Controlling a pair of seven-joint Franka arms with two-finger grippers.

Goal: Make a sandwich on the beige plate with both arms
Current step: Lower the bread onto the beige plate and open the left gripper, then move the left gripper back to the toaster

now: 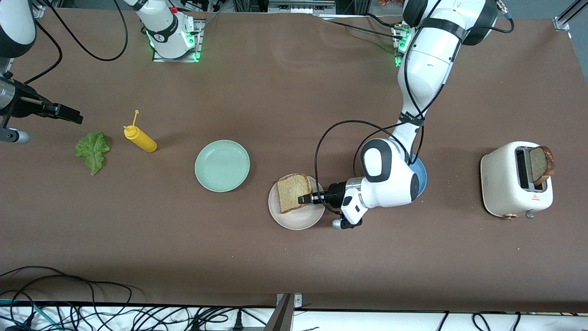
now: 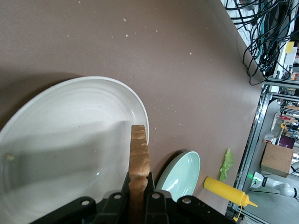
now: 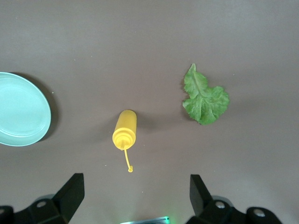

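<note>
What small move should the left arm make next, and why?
Probably lower and release: the left end effector is shut on the square speckled tan bread slice, held tilted over the round pale beige plate. The right end effector waits open near the ruffled green lettuce leaf.

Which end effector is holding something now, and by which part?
The left end effector grips the bread slice by its crust edge, over the beige plate. The right end effector holds nothing.

— What sort of place was I steering in?

— A robotics lab, I'd say. My two arms were bolted to base plates (image 1: 177, 43) with green status lights, on a table (image 1: 275, 92) under plain brown covering.

— Anything else?

— Loose black cables (image 1: 138, 315) ran along the table's edge (quite a tangle), and aluminium framing (image 2: 261, 126) with a cardboard box (image 2: 276, 158) stood alongside.
</note>
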